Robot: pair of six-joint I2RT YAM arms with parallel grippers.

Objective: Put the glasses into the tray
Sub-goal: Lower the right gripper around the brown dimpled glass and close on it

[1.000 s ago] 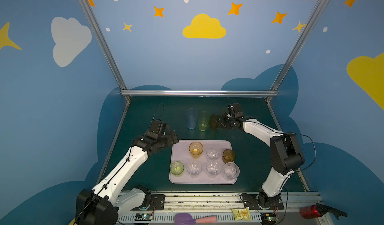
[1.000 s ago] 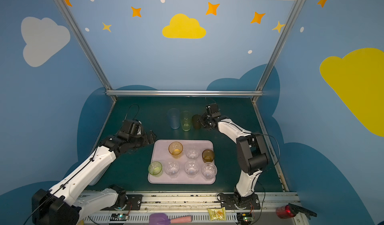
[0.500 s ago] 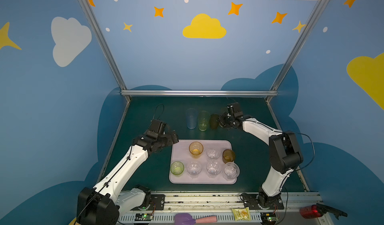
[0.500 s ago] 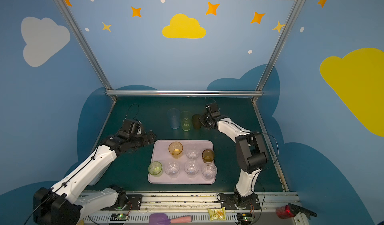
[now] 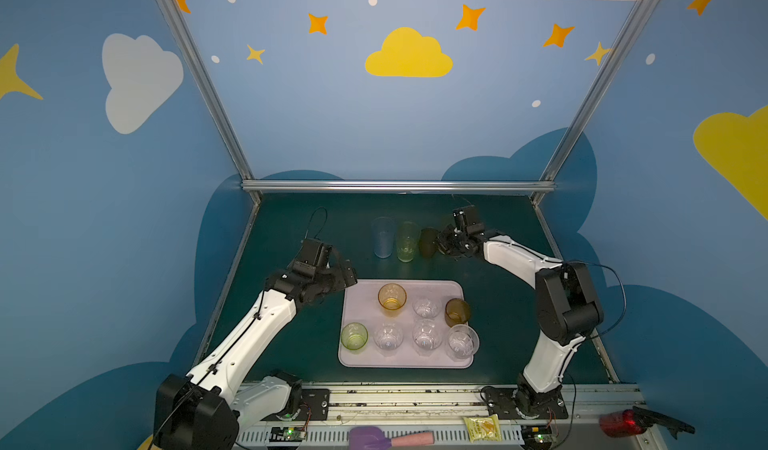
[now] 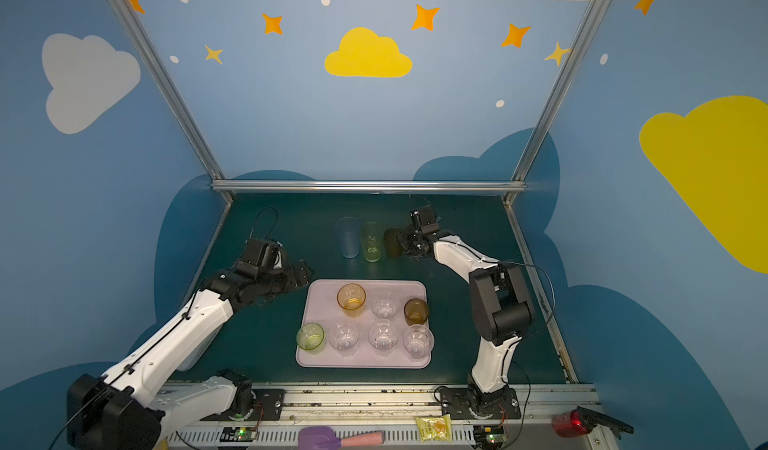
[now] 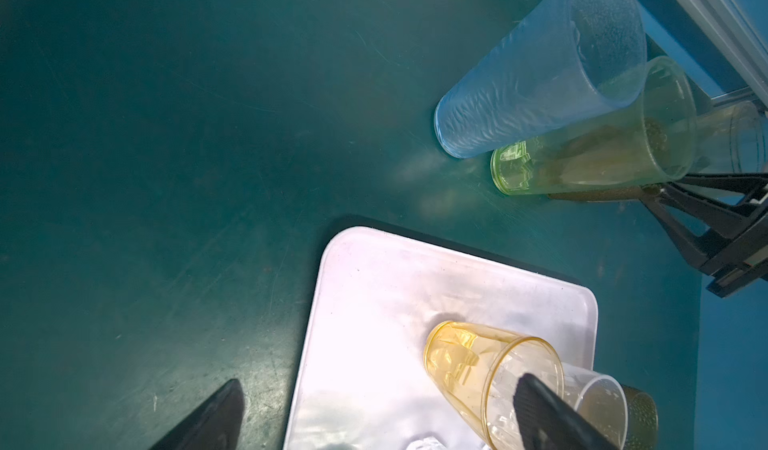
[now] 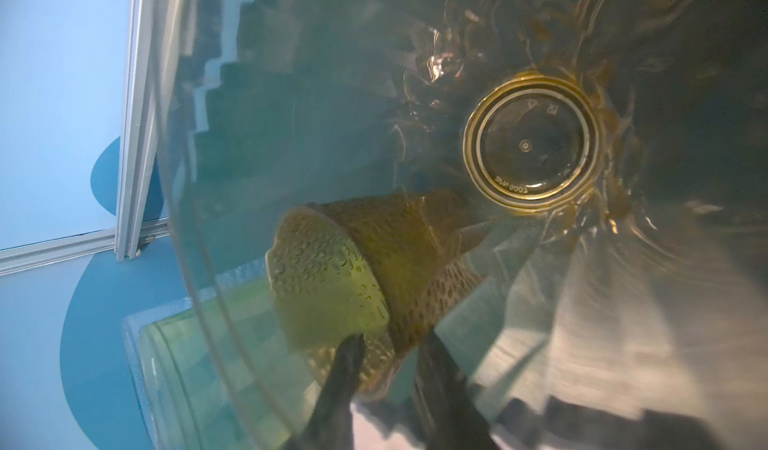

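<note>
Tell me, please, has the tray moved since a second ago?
No: the tray lies just as close to the front rail as before, at the same angle.

The right gripper (image 5: 440,243) has advanced a short way toward the tall dark olive-brown textured plastic tumbler (image 5: 428,242) at the right end of the far row, leftward in both top views; its black fingers (image 8: 340,385) have drawn closer together, and in the right wrist view they now stand one on each side of that tumbler's wall at the rim; the black elbow housing (image 5: 567,302) of the right arm has followed slightly leftward.
</note>
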